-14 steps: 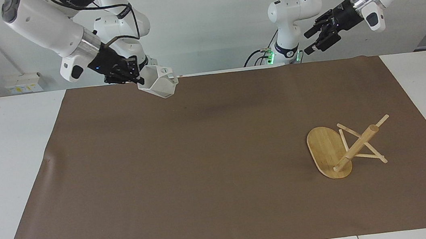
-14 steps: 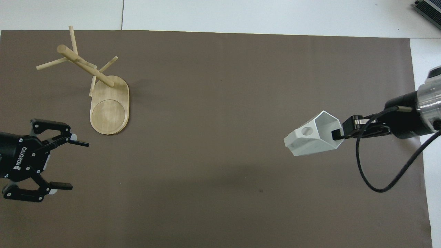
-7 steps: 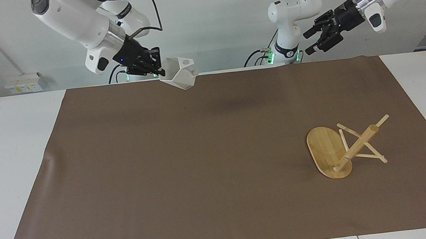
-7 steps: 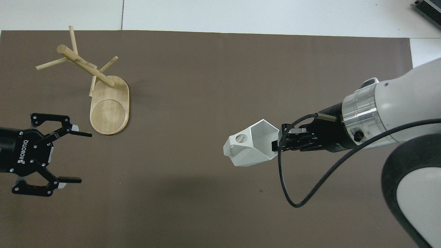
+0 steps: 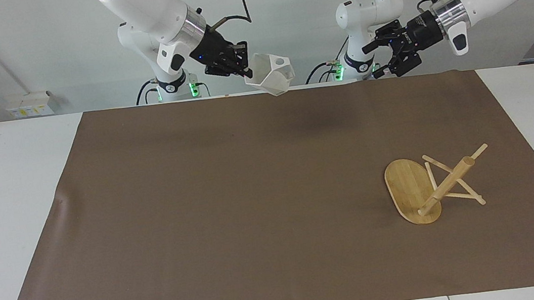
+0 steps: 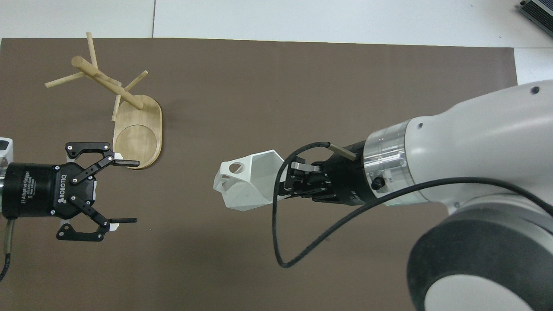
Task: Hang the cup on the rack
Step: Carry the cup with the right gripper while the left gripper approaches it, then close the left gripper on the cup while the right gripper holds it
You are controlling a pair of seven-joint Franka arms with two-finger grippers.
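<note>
Right gripper (image 6: 281,183): clamped on the rim wall of the cup (image 6: 246,181), carrying it high in the air, well apart from the rack (image 5: 434,185) and over the brown mat (image 5: 233,205) toward the right arm's end from it.
Left gripper (image 6: 123,192): fingers spread wide and empty, hovering high above the table, well away from the rack's oval base.
Rack: upright on the mat, pole (image 6: 107,82) vertical, thin pegs crossing it and angling upward.
Cup pose: tilted, long axis slanting steeply with the bottom end lower; mouth faces back toward the right gripper, bottom leads toward the rack, handle with its round hole (image 6: 235,167) on top.
Step in hand: transport, I'd say — cup lifted, not yet at the rack.
Next move: looks like either a handover or a direct carry; the handle hole must line up with a peg tip and slide down it.
</note>
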